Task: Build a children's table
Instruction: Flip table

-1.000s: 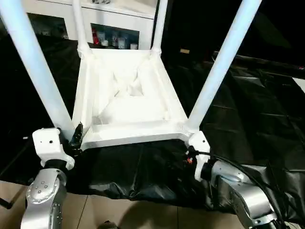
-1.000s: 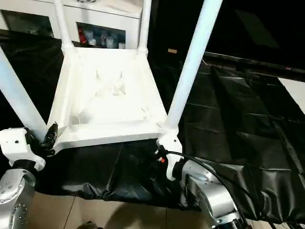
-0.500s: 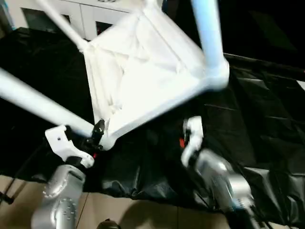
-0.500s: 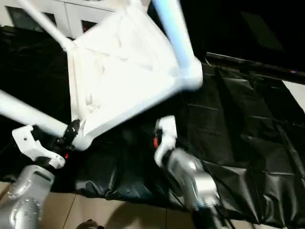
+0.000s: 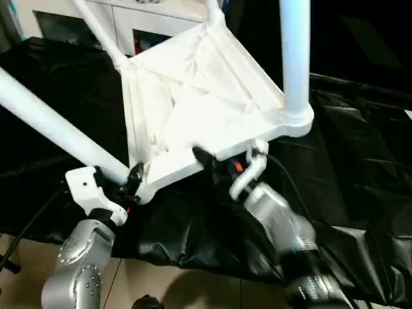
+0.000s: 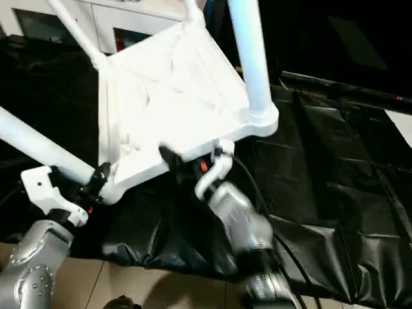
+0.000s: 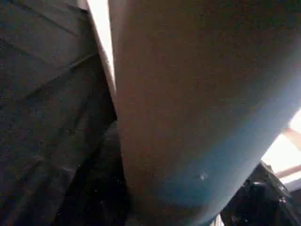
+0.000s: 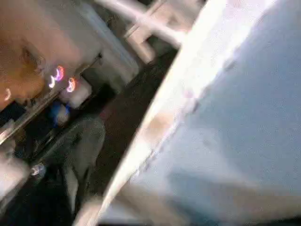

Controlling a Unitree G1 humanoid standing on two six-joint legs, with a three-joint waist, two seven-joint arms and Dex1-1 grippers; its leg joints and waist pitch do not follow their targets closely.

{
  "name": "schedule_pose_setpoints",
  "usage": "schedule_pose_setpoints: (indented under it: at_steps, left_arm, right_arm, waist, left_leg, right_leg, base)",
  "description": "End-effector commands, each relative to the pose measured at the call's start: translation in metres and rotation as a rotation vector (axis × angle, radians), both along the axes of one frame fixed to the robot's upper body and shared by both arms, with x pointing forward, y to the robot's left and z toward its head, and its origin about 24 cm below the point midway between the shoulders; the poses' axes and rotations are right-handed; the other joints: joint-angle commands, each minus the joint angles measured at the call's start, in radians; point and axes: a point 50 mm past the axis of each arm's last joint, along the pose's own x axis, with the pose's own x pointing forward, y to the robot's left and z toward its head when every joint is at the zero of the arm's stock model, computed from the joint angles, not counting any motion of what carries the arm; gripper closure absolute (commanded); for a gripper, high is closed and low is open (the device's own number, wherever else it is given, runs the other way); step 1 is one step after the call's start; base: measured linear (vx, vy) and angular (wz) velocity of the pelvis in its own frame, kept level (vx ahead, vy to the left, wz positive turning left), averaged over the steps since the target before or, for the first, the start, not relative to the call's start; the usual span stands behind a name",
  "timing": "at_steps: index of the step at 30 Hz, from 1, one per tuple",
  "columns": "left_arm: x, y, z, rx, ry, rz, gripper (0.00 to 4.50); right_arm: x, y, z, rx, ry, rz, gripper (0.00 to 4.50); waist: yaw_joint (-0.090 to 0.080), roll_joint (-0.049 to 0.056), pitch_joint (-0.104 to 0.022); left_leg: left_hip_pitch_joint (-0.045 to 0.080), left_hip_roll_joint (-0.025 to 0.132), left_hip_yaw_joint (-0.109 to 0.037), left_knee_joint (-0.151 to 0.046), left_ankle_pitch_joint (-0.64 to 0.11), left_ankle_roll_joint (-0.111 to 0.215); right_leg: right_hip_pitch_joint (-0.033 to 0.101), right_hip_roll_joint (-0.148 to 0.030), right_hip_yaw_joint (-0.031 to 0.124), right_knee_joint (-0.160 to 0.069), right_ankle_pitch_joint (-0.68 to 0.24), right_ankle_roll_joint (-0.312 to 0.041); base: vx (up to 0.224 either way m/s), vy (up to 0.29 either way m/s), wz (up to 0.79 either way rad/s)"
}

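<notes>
Overhead, white children's table (image 5: 193, 109) upturned and tilted, ribbed underside showing, legs fitted, left jaws closed on the table, right jaws open

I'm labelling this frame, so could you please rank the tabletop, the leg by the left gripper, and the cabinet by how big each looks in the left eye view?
1. Tabletop, largest.
2. Leg by the left gripper; nearness to the camera inflates it.
3. Cabinet, smallest: far off and cropped by the picture's edge, so its true rank is unsure.
</notes>
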Motion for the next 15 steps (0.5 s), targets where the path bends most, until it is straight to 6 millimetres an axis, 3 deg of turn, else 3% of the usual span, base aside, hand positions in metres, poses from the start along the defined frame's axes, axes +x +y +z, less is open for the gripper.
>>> schedule_pose_setpoints:
  at_steps: [1,4,7,8,10,15]
  left_arm:
    - [0.004,-0.025,0.01,-0.052,-0.052,-0.129,2.35]
    - [0.004,-0.03,0.01,-0.022,-0.054,-0.162,2.35]
    - [0.003,-0.033,0.009,-0.002,-0.055,-0.182,2.35]
    - [0.003,-0.034,0.009,0.006,-0.056,-0.187,2.35]
    - [0.002,-0.035,0.009,0.006,-0.055,-0.189,2.35]
    - [0.002,-0.034,0.008,0.011,-0.058,-0.186,2.35]
  right_arm:
    - [0.01,-0.004,0.001,0.033,0.054,-0.062,0.0]
    - [0.02,-0.002,0.007,0.127,0.099,-0.09,0.0]
    - [0.026,-0.002,0.01,0.188,0.124,-0.092,0.0]
    - [0.028,-0.002,0.011,0.198,0.128,-0.093,0.26]
    - [0.029,-0.001,0.012,0.214,0.134,-0.095,0.36]
    - [0.031,-0.001,0.012,0.241,0.143,-0.093,0.82]
  waist:
    - [-0.007,0.02,-0.051]
    - [-0.007,0.02,-0.041]
    - [-0.007,0.018,-0.039]
    - [-0.006,0.018,-0.043]
    - [-0.008,0.013,-0.044]
    - [-0.008,0.014,-0.048]
  left_leg:
    - [0.014,0.077,-0.034,-0.097,-0.198,-0.076]
    - [0.019,0.076,-0.036,-0.102,-0.317,-0.084]
    - [0.017,0.075,-0.041,-0.102,-0.349,-0.085]
    - [0.016,0.075,-0.043,-0.101,-0.339,-0.084]
    - [0.012,0.076,-0.042,-0.101,-0.314,-0.079]
    - [0.008,0.076,-0.039,-0.099,-0.271,-0.071]
  right_leg:
    - [0.028,-0.111,0.073,-0.066,-0.134,-0.122]
    - [0.018,-0.116,0.075,-0.09,-0.329,-0.088]
    - [0.016,-0.12,0.074,-0.1,-0.429,-0.061]
    - [0.016,-0.121,0.074,-0.1,-0.433,-0.054]
    - [0.017,-0.119,0.073,-0.098,-0.407,-0.058]
    - [0.017,-0.115,0.073,-0.087,-0.327,-0.086]
  base:
    - [0.0,0.0,0.0]
    - [-0.034,-0.004,0.0]
    - [-0.017,-0.004,0.0]
    - [0.0,0.0,0.0]
    - [0.0,0.0,0.0]
    - [0.0,0.0,0.0]
